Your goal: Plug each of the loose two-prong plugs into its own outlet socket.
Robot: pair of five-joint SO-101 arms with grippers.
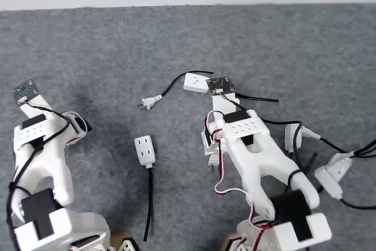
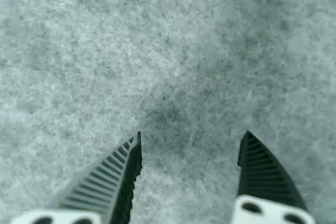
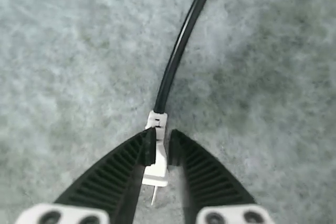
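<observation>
Right gripper (image 3: 163,136): black ribbed jaws slightly open and opening around a small white two-prong plug (image 3: 156,173), not pinching its body; one thin metal prong (image 3: 154,196) shows at the end of the plug nearest the wrist; the plug's glossy black cable (image 3: 181,51) runs away from the jaws over the grey carpeted table surface (image 1: 106,45); whether the plug touches the carpet cannot be told.

Left gripper (image 2: 192,137): jaws spread wide with nothing between them; bare carpet beneath.

High view: left arm (image 1: 41,157) stands at the left side of the table, well apart from every plug and socket; right arm (image 1: 252,151) extends over the middle right. A white rectangular outlet socket (image 1: 144,150) lies flat between the two arms; its black cord (image 1: 150,198) runs toward the near edge. A second white plug (image 1: 151,103) lies loose on the carpet beyond that socket and apart from it; its black lead curves to a white square block (image 1: 195,82) just beside the right arm's wrist end. Right of the right arm lie a white plug body (image 1: 292,136) and a larger white connector (image 1: 329,177) among tangled black cables; what joins what there cannot be told.
</observation>
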